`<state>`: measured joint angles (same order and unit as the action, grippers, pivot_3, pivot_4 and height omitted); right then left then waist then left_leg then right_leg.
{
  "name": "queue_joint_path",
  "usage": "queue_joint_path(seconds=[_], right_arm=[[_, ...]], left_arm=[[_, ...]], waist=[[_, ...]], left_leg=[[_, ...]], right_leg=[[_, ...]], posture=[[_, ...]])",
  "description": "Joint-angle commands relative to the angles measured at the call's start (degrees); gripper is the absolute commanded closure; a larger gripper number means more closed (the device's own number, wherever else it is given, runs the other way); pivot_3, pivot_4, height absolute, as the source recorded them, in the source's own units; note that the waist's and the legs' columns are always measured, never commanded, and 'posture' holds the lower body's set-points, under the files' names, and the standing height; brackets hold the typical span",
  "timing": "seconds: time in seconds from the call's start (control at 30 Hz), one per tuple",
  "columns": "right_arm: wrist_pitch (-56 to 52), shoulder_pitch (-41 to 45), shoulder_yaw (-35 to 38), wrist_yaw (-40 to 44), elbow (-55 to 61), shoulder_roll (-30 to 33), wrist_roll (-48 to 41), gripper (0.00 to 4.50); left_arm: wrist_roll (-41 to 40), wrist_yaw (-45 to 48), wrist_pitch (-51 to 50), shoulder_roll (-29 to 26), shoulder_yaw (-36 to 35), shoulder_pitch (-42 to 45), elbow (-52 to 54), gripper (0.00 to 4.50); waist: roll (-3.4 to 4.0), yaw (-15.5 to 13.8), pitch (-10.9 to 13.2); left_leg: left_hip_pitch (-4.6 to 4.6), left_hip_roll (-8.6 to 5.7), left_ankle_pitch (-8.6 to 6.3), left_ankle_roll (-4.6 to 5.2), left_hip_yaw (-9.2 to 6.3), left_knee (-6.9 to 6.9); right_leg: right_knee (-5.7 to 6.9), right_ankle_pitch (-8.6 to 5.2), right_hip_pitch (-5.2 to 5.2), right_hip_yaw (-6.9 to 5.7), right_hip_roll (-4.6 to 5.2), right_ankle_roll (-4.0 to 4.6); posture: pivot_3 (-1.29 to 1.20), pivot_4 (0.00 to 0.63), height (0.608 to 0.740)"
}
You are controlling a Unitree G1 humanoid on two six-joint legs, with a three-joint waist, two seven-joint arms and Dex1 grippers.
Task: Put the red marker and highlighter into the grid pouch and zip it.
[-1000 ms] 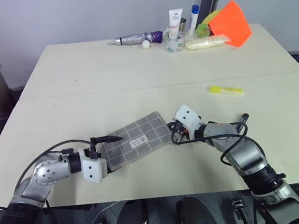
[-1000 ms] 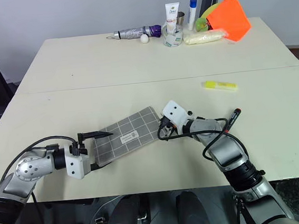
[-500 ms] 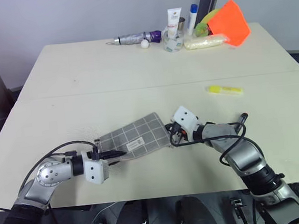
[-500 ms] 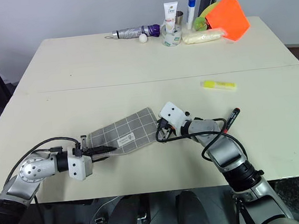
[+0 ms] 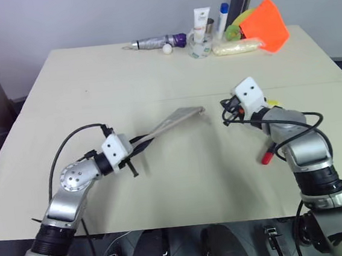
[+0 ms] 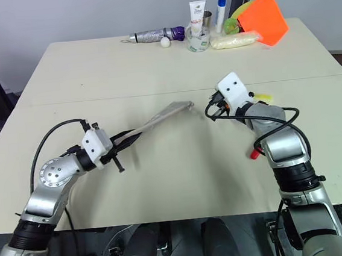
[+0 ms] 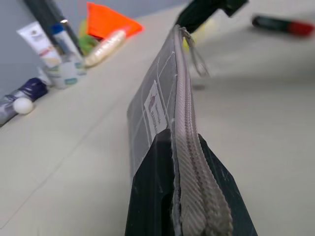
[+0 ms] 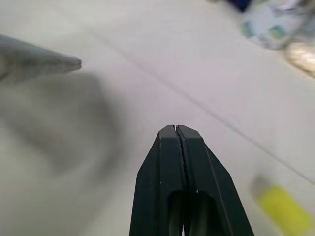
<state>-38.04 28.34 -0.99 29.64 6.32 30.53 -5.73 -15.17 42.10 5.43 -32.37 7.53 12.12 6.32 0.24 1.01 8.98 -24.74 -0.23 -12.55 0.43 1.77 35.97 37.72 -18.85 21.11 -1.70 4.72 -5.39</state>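
Between the two grippers, over the table: pouch lifted edge-on, zipper edge up, one end pinched in the left gripper, the other end free in the air and aimed at the right gripper. Left fingers clamped on the fabric at the zipper's end; zip line looks done up along the stretch in the left wrist view, pull tab dangling near the far end. Right gripper clenched on nothing, tips pressed together, hovering just short of the pouch's free end, not touching it.

Marker flat on the table, below and behind the right gripper, close to that forearm. Highlighter also on the table, just beyond the right gripper, on the side away from the pouch. Neither pen in the pouch yet.

Step in hand, by judgement: getting the pouch opened — one end held firm, the other hand free for the tab. Next move calls for parting the right fingers, closing on the small hanging tab, then drawing it along the zipper toward the left gripper. Tab thin and swinging — easy to miss; pouch limp, likely to sag or twist if pulled off-line.
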Motion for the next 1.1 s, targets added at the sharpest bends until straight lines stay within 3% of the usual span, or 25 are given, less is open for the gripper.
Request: queue_joint_path(seconds=[0.03, 0.17, 0.73, 0.83, 1.0, 1.1], right_arm=[[-1.28, 0.64, 2.7, -0.23, 1.09, -0.27, -1.89, 3.18], [-1.84, 0.56, 3.69, -0.5, 2.38, -1.67, -3.87, 1.12], [-1.53, 1.54, 2.69, -0.84, 3.67, -4.37, -6.23, 1.12], [-1.46, 1.99, 2.75, -1.65, 3.2, -5.66, -6.69, 1.9], [-1.53, 2.25, 2.77, -2.27, 3.52, -6.57, -7.06, 4.43], [-1.59, 2.3, 2.49, -2.12, 4.09, -6.6, -7.34, 4.48]], left_arm=[[0.77, -3.93, -2.34, 3.65, -0.96, 2.08, 1.91, 4.5], [2.44, -6.1, -3.62, 7.64, -0.24, 3.77, 1.3, 4.5], [5.34, -4.03, -2.54, 10.57, 1.04, 4.74, 0.08, 4.5], [5.7, -4.11, -2.68, 11.01, 1.21, 4.93, 0.11, 4.5], [6.33, -3.83, -2.7, 11.44, 1.23, 5.0, 0.16, 4.5], [6.46, -3.72, -2.57, 11.61, 1.23, 5.1, -0.19, 4.5]], waist=[[-0.01, -0.11, 0.03], [-0.05, -0.33, 0.05], [-0.12, -0.35, 0.09], [-0.13, -0.34, 0.1], [-0.13, -0.34, 0.1], [-0.13, -0.35, 0.1]], left_leg=[[0.0, 0.0, 0.0, 0.0, 0.01, 0.0], [0.0, 0.0, 0.01, 0.01, 0.01, 0.16], [0.0, 0.0, 0.01, 0.01, 0.01, 0.18], [0.0, 0.0, 0.01, 0.01, 0.01, 0.18], [0.0, 0.0, 0.01, 0.01, 0.01, 0.19], [0.0, 0.0, 0.01, 0.01, 0.01, 0.18]], right_leg=[[0.02, 0.0, 0.0, 0.0, -0.02, 0.0], [0.17, 0.0, -0.02, -0.01, -0.05, -0.02], [0.21, 0.0, 0.0, 0.0, -0.06, -0.02], [0.21, 0.0, -0.01, 0.0, -0.06, -0.02], [0.21, 0.0, -0.01, 0.0, -0.06, -0.02], [0.21, 0.0, -0.01, 0.0, -0.06, -0.02]], posture=[[0.0, 0.15, 0.74], [0.0, 0.15, 0.74], [0.0, 0.15, 0.74], [0.0, 0.15, 0.74], [0.0, 0.15, 0.74], [0.0, 0.15, 0.74]])
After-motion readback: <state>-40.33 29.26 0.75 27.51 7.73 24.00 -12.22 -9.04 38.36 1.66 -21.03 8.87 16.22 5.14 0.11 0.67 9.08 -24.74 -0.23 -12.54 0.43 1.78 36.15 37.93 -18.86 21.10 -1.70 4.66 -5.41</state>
